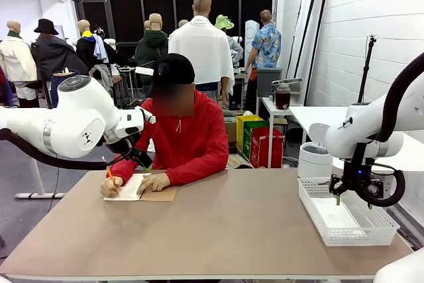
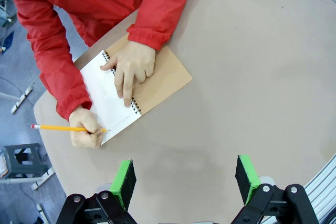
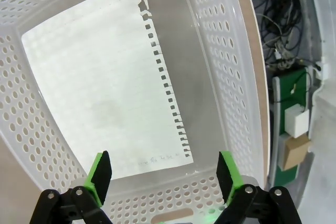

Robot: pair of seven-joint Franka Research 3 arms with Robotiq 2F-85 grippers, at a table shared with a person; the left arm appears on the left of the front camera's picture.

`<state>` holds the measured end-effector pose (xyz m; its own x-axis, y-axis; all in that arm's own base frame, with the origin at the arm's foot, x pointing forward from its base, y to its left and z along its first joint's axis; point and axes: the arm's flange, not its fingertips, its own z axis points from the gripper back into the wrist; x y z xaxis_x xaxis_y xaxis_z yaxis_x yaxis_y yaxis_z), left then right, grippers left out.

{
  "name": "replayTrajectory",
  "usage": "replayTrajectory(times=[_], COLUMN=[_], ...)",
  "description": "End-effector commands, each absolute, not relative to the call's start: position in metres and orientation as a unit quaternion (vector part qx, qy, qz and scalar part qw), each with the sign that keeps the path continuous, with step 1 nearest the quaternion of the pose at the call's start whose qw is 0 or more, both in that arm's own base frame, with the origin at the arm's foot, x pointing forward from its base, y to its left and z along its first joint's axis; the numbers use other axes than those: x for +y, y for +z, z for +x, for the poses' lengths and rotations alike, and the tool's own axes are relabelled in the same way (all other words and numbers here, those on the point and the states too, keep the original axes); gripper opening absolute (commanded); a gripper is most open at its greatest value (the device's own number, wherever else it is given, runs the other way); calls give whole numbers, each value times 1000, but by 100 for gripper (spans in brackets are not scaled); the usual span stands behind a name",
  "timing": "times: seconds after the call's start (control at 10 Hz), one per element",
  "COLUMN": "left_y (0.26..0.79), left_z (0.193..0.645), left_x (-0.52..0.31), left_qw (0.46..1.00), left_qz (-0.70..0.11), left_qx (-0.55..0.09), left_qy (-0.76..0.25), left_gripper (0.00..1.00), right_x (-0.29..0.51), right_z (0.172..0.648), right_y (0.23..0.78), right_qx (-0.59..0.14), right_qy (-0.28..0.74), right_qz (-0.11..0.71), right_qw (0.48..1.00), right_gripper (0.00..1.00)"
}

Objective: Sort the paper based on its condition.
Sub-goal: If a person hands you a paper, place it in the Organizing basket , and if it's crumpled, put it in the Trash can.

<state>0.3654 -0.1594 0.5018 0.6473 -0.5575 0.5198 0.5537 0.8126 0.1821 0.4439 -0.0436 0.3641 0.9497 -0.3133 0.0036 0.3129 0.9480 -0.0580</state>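
One paper (image 3: 105,82) lies flat in the white basket (image 3: 226,40), and nothing else is in it. The right jaws hang over it, wide open and empty. The left jaws, also wide open and empty, hang above the tabletop (image 2: 252,77) near the notebook (image 2: 163,77) a person writes in, maybe ready for the next sheet.

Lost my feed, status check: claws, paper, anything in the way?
Left claw open, empty, over table. Right claw open over basket, paper sheet flat inside. Person writing in notebook; nothing blocking.
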Motion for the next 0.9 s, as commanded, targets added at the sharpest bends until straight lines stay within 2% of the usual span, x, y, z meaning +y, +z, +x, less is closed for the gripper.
replayTrajectory(times=[0.0,0.6,0.7,0.8], left_y=[501,501,501,501], left_z=[366,366,366,366], left_x=[-159,-159,-159,-159], left_qw=[906,906,906,906], left_qz=[3,3,3,3], left_qx=[-289,-289,-289,-289], left_qy=[-309,-309,-309,-309], left_gripper=[100,100,100,100], right_x=[-44,-6,2,14], right_z=[444,425,417,408], right_y=[364,460,478,494], right_qx=[3,-59,-73,-103], right_qy=[-159,-131,-105,-23], right_qz=[-29,-58,-58,-47], right_qw=[987,988,990,993], right_gripper=[100,100,100,100])
